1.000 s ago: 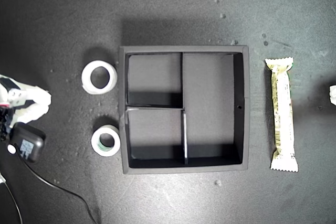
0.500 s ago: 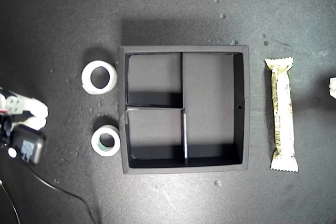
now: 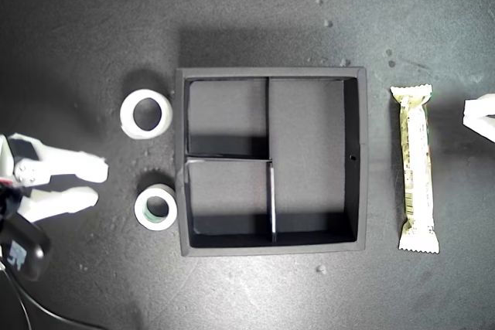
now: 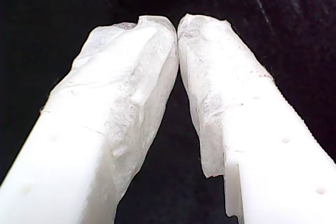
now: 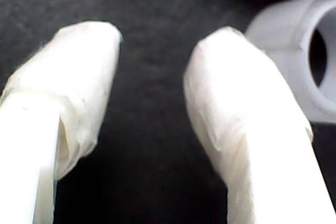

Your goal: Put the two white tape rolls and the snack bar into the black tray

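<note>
Two white ring-shaped tape rolls, the larger [image 3: 146, 113] and the smaller green-rimmed one [image 3: 156, 208], lie just beyond my second gripper [image 3: 100, 183], its fingers apart and empty. My first gripper [image 4: 177, 22] is closed, tips touching, holding nothing. One cream-wrapped snack bar [image 3: 415, 169] lies beside the square black tray [image 3: 353, 158], whose three compartments hold nothing.

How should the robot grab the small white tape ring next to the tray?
Come straight down on the smaller tape roll, one finger in its hole, one outside, on the side away from the black tray. It lies flat with its hole up, and its tray side looks tight. My second gripper is open beside it.
</note>
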`<action>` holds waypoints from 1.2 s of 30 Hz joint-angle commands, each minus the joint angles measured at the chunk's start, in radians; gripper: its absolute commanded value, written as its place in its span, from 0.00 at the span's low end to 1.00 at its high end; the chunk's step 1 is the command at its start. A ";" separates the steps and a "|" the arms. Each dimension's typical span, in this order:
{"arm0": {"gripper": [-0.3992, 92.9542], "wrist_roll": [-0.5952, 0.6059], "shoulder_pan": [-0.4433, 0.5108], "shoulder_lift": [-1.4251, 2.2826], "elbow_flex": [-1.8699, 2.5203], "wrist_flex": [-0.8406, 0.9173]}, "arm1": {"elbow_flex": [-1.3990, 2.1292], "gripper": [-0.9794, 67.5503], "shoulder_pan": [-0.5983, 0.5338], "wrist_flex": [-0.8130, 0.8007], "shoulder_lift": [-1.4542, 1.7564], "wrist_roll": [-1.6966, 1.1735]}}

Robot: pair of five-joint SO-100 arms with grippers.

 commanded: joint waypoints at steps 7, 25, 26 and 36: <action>0.16 0.155 -0.123 -0.015 -0.140 -0.011 | -0.410 0.21 -0.087 -0.035 -0.311 -0.176; 0.19 0.305 -0.199 -1.037 -0.624 -0.264 | -0.841 0.23 -0.253 0.141 -1.015 -0.160; 0.19 0.302 -0.204 -1.083 -0.652 -0.264 | -0.833 0.23 -0.255 0.143 -1.015 -0.149; 0.19 0.287 -0.207 -1.325 -0.796 -0.236 | -0.792 0.22 -0.264 0.147 -1.015 -0.115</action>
